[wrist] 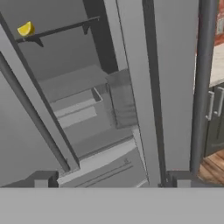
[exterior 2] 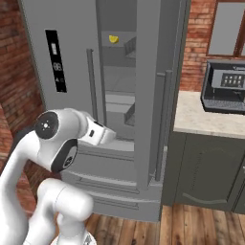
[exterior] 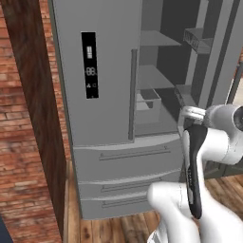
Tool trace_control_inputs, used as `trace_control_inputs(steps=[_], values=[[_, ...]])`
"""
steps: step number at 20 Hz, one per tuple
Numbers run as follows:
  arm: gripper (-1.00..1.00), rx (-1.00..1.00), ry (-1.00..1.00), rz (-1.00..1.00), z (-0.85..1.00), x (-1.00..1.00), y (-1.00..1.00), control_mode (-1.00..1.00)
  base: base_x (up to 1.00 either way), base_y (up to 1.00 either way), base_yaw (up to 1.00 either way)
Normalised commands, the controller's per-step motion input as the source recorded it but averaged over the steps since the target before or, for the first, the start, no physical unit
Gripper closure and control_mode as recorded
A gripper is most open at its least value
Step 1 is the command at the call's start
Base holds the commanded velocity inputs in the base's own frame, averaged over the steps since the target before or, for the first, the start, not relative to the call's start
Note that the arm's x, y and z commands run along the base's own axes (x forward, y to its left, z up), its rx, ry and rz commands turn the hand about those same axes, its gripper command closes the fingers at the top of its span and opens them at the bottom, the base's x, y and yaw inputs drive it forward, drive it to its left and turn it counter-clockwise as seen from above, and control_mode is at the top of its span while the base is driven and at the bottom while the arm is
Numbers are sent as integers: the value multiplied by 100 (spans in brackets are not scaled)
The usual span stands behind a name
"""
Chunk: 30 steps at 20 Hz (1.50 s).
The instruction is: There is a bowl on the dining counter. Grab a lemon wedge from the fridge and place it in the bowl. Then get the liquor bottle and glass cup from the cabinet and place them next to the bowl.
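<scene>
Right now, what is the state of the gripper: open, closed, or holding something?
Gripper: open and holding nothing, its fingertips wide apart, facing the open fridge with the lemon wedge on a shelf.

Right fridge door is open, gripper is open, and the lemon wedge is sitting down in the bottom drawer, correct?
Not quite. The lemon wedge sits high on an upper shelf inside the fridge, not in the bottom drawer; the right base view and hand view show it. The right door is open, and the gripper is open.

coffee machine (exterior 2: 225, 91) on counter (exterior 2: 206, 122) | brick wall (exterior: 23, 190) | wood floor (exterior 2: 191, 229)
</scene>
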Motion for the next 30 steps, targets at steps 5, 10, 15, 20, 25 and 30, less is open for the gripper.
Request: trace_control_inputs(steps=[5, 10, 15, 20, 25, 30], values=[[-100, -4, -6, -7, 0, 82, 8, -100, 0, 0, 0], [-100, -7, -8, -10, 0, 81, 1, -100, 0, 0, 0], [-100, -7, -7, -14, 16, 53, 0, -100, 0, 0, 0], [-100, -5, -1, -17, 33, 31, -13, -100, 0, 0, 0], [-100, -6, 0, -21, 32, 16, -42, -100, 0, 0, 0], [-100, -6, 0, -20, 23, 21, -47, -100, 0, 0, 0]])
